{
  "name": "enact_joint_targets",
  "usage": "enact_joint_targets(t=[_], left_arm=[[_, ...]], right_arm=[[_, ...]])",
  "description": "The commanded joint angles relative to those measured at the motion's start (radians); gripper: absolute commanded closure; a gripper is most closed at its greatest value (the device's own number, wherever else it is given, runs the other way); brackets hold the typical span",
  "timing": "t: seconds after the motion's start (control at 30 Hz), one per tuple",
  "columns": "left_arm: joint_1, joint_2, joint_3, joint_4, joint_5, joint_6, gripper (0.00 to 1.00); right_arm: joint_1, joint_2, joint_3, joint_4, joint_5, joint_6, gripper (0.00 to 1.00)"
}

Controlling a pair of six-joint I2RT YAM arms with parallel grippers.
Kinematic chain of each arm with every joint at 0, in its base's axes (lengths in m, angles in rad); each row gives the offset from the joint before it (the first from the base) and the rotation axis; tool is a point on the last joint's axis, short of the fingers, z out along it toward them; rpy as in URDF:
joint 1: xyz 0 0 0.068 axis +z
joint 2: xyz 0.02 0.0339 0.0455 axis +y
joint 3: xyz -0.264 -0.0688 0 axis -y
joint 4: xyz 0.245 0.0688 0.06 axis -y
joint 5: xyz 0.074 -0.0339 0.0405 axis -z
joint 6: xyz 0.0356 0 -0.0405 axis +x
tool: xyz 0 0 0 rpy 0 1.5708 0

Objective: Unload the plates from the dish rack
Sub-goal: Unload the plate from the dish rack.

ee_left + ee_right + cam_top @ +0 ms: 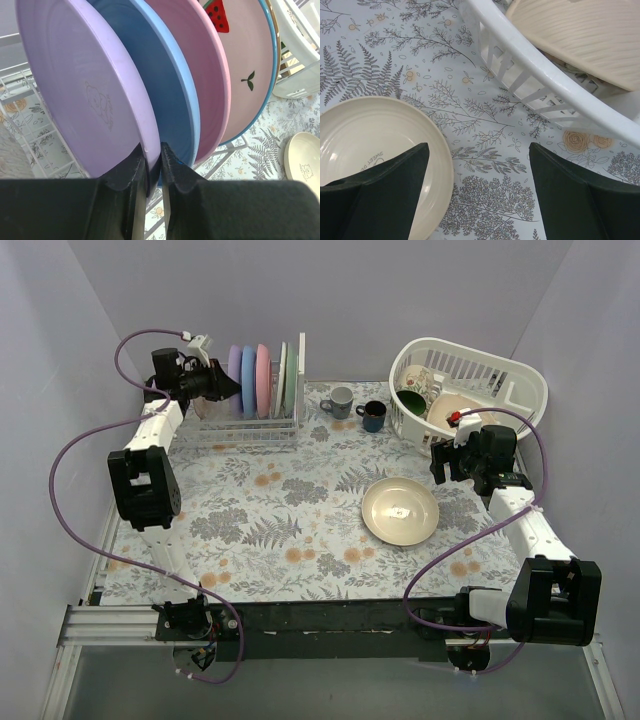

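The big flowery desk (300, 530) has the white wire dish rack (225, 432) at the far left. Most of the plates are in the rack, standing on their edges in a row: the purple plate (90, 100) at the left end, then the blue plate (170, 100), the pink plate (210, 75) and a pale green plate (287, 380) on the right.

One cream plate (400, 512) lies flat on the desk, near the right side. It looks like the only one taken out, so I think the job has just begun, and at least four plates are left to do.

The left claw (153, 160) is at the rack. It is almost closed, with the rim of the purple plate pinched between its two fingers, so that plate seems to be the next one out.

The right claw (478, 150) is wide and holds nothing. It hangs over the desk between the cream plate and the white basket (520, 380).
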Motion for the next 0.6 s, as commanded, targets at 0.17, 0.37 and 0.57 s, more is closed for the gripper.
enact_joint_targets(t=[0.17, 0.37, 0.57], left_arm=[[-0.002, -0.142, -0.058, 0.122, -0.009, -0.105, 1.00], [-0.002, -0.166, -0.080, 0.160, -0.010, -0.142, 1.00], [-0.002, -0.183, -0.072, 0.195, 0.019, -0.147, 1.00]], right_arm=[[-0.003, -0.019, -0.006, 0.000, -0.019, -0.011, 0.11], [-0.003, -0.019, -0.006, 0.000, -0.026, -0.011, 0.11], [-0.003, -0.015, -0.004, 0.000, -0.035, -0.009, 0.11]])
